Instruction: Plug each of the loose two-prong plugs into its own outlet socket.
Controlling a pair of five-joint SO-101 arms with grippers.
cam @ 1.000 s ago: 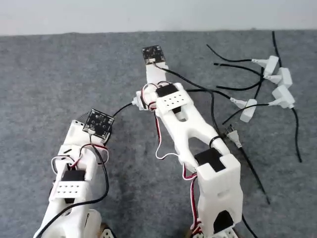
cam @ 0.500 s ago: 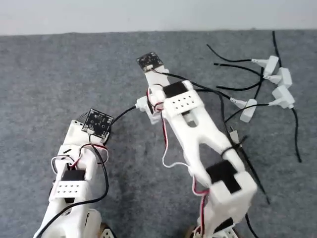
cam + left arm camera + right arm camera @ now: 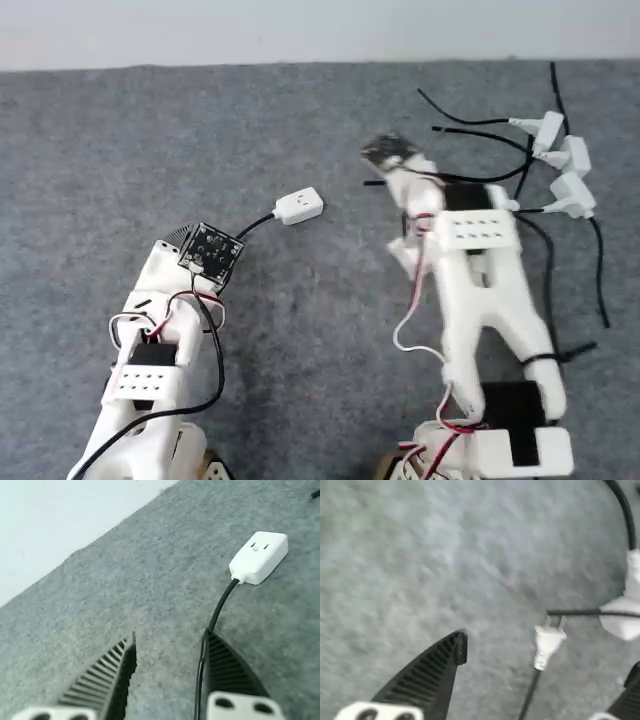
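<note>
Grey felt surface [image 3: 120,150]; right pincer [image 3: 547,660] spread over a loose two-prong plug [image 3: 547,641], well apart from the outlet socket [image 3: 299,206]; left pincer [image 3: 167,650] spread near it; seemingly pickup: descend, pinch.

Overhead downward, wrist cameras low, left shares socket [image 3: 299,206]

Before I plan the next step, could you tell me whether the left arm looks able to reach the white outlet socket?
Probably yes: the left gripper is open, and the white outlet socket lies ahead on the carpet, with only its own black cord running between.
</note>
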